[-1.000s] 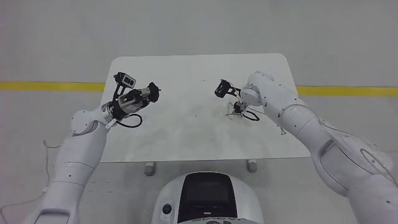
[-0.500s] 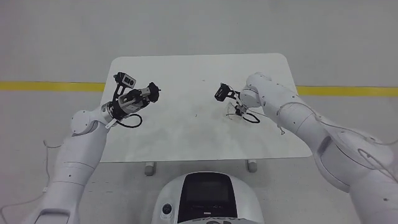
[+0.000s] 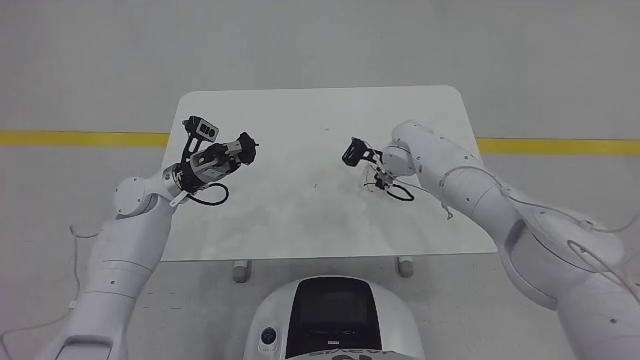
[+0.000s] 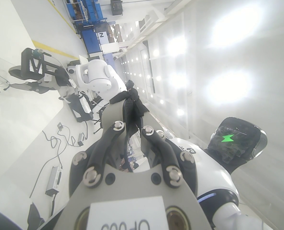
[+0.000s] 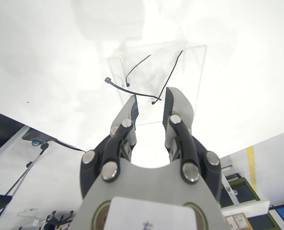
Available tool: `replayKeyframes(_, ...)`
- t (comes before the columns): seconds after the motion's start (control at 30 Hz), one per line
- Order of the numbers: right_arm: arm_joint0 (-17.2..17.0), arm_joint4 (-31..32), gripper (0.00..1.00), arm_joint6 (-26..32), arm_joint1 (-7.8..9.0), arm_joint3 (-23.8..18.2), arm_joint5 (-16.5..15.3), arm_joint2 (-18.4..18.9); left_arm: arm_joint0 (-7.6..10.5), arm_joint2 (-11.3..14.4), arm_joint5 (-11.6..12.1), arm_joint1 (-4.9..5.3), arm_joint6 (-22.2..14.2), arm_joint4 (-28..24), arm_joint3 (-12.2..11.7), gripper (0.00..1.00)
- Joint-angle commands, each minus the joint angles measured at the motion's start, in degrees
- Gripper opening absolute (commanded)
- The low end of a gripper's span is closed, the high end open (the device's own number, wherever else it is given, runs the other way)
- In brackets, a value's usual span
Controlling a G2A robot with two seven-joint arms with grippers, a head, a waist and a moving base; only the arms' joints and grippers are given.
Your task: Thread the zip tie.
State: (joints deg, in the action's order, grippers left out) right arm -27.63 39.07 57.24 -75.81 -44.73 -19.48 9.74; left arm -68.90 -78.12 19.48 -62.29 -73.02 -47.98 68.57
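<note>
White table [image 3: 300, 215], both my arms over it. The left arm is on the left side, held up and pointing across toward the right arm, well apart from it. The right arm is on the right half, pointing down at a clear box [image 5: 197, 72] sitting on the table.

Right gripper [image 5: 151, 94]: partly open, holding nothing, tips just over the box's near wall.

Left gripper [image 4: 128, 104]: narrow, fingers drawn together. There's a dark lump at the tips, can't tell what it is.

Three black zip ties:
- A short curved tie [image 5: 137, 66] lies inside the box.
- A longer tie [image 5: 173, 72] is also inside, running from the far wall to a spot between my right fingertips.
- A third tie [image 5: 122, 88] lies across the box wall, head sticking out past it, tail passing between the right tips. Can't tell whether it touches either pad.
</note>
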Motion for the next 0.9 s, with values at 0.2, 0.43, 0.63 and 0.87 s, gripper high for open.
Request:
replayKeyframes(0.2,-0.22,-0.01,0.20,-0.06,-0.63,0.93,0.00,0.00,0.00,0.00,0.00,0.00,0.00,0.00,0.00,0.00)
replayKeyframes(0.43,-0.29,-0.16,0.16,-0.05,-1.23,1.67,0.00,0.00,0.00,0.00,0.00,0.00,0.00,0.00,0.00,0.00)
replayKeyframes(0.63,-0.16,-0.13,0.13,-0.04,-1.91,2.19,0.00,0.00,0.00,0.00,0.00,0.00,0.00,0.00,0.00,0.00)
replayKeyframes(0.87,-0.17,0.00,0.12,0.19,-2.87,3.54,0.00,0.00,0.00,0.00,0.00,0.00,0.00,0.00,0.00,0.00)
